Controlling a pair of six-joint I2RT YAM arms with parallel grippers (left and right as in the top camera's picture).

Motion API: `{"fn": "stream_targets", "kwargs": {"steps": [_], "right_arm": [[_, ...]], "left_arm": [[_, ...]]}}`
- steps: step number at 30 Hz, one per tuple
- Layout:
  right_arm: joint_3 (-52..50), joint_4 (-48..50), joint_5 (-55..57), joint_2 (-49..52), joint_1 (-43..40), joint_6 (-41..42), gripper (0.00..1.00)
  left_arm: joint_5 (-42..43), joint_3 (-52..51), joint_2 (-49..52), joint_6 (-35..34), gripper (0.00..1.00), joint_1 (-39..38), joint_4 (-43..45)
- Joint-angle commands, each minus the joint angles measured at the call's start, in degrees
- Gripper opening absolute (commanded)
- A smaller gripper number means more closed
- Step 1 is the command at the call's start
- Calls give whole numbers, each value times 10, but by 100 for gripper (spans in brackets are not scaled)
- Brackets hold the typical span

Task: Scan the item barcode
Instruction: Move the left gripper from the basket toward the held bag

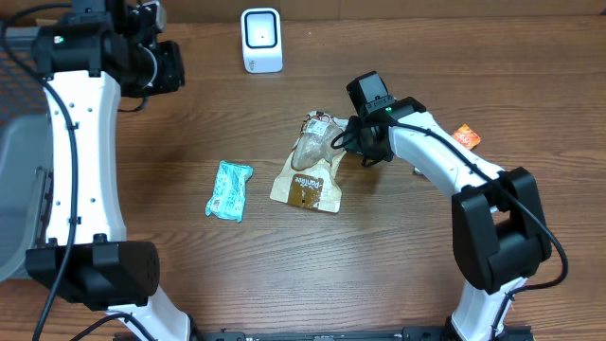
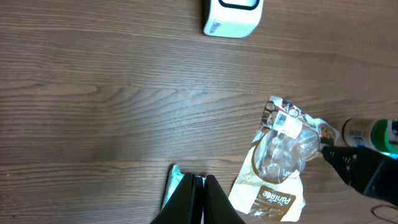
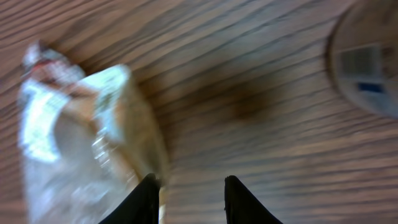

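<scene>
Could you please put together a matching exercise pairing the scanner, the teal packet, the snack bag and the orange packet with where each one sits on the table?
Things:
1. scanner
2. teal packet
3. snack bag
4. orange packet

Places on the table, seen from overhead:
A. far right side
B. centre
C. middle of the far edge
D. just left of the centre

Pairs: 1-C, 2-D, 3-B, 4-A

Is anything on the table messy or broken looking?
Only the brown-and-clear food bag in the middle: its clear top is crumpled and bunched up beside the right claw. Nothing looks spilled or broken.
</scene>
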Motion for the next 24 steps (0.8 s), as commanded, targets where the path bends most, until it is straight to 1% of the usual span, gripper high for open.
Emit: {"fn": "stream_targets", "kwargs": {"steps": [1, 3, 5, 8, 11, 12, 16, 18, 20, 24], "right_arm": [[11, 13, 32, 30, -2, 20, 31], [11, 29, 30, 46, -2, 19, 31], [11, 51, 10, 55, -2, -2, 31], [11, 96, -58, 56, -1, -86, 32], [11, 129, -120, 56, 4, -154, 32], [11, 132, -131, 56, 6, -164, 32], [11, 129, -133, 56, 12, -163, 32], [19, 116, -134, 54, 7, -151, 31], [33, 97, -155, 48, -2, -150, 28], [67, 46, -198, 28, -24, -150, 26]], "left_arm": [[-18, 4, 12, -8, 4, -25, 3], [-18, 3, 17, -8, 4, -40, 4], [-20, 3, 24, -8, 4, -54, 5], [-26, 2, 38, -9, 4, -74, 5], [-26, 2, 57, -18, 4, -91, 4], [-26, 1, 62, -21, 4, -96, 3], [-26, 1, 88, -41, 4, -116, -2], [-25, -2, 100, -71, 4, -134, -3], [-25, -12, 103, -97, 4, -148, -2], [-8, -60, 103, -156, 4, -178, 11]]}}
